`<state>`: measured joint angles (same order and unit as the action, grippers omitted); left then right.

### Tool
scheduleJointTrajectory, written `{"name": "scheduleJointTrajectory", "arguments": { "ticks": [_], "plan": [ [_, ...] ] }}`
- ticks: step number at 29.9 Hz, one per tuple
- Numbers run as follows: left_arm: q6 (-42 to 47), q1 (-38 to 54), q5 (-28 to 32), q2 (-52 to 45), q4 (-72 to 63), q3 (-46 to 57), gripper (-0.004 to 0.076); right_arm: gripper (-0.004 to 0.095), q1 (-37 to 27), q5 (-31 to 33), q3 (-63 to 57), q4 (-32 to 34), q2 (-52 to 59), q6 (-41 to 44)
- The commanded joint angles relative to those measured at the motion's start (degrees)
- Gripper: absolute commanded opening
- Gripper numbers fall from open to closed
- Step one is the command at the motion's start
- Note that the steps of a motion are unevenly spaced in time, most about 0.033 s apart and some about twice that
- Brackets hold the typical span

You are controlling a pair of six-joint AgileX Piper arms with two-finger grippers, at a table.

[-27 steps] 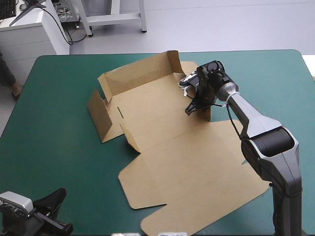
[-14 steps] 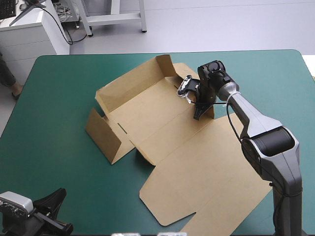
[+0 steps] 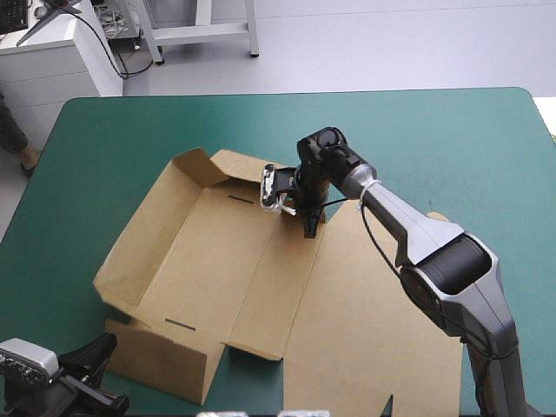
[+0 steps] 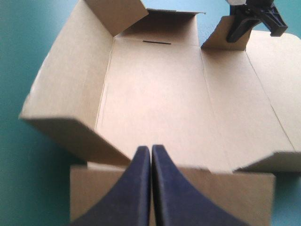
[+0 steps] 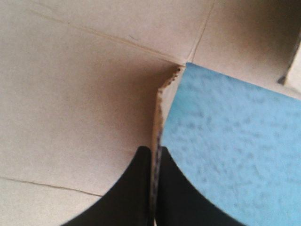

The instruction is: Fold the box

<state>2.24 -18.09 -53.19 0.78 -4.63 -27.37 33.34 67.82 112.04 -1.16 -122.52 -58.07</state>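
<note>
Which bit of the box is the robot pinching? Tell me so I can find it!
Look at the brown box lying open on the teal-green table, and find the dark slit at its far end. Just beside it stands a small flap, the only one that the right gripper is shut on.

Surface (image 3: 452,139): flat, smooth, rounded far corners, under teal-green cover (image 3: 113,148). Cover shows just beside right hand (image 5: 151,149), one side only. Cover also shows either side of left hand (image 4: 151,149), wider on one flank.
</note>
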Motion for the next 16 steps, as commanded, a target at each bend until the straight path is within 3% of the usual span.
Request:
{"name": "scheduleJointTrajectory", "arguments": {
  "ticks": [1, 6, 11, 16],
  "plan": [
    [-0.04, -0.15, 4.4, 1.06, -0.88, -1.26, -0.0008, -0.0019, 3.15, -0.3, 1.64, -1.64, 3.44, -3.13],
    [-0.04, -0.15, 4.4, 1.06, -0.88, -1.26, -0.0008, -0.0019, 5.09, 0.32, 1.64, -1.05, 3.44, -6.52],
    [-0.04, -0.15, 4.4, 1.06, -0.88, -1.26, -0.0008, -0.0019, 3.45, -4.67, 1.64, 4.69, 3.44, -5.37],
    [0.35, -0.15, 4.4, 1.06, -0.88, -1.26, -0.0008, -0.0019, 1.21, -7.03, 1.64, 4.52, 3.44, -5.19]
  ]
}}
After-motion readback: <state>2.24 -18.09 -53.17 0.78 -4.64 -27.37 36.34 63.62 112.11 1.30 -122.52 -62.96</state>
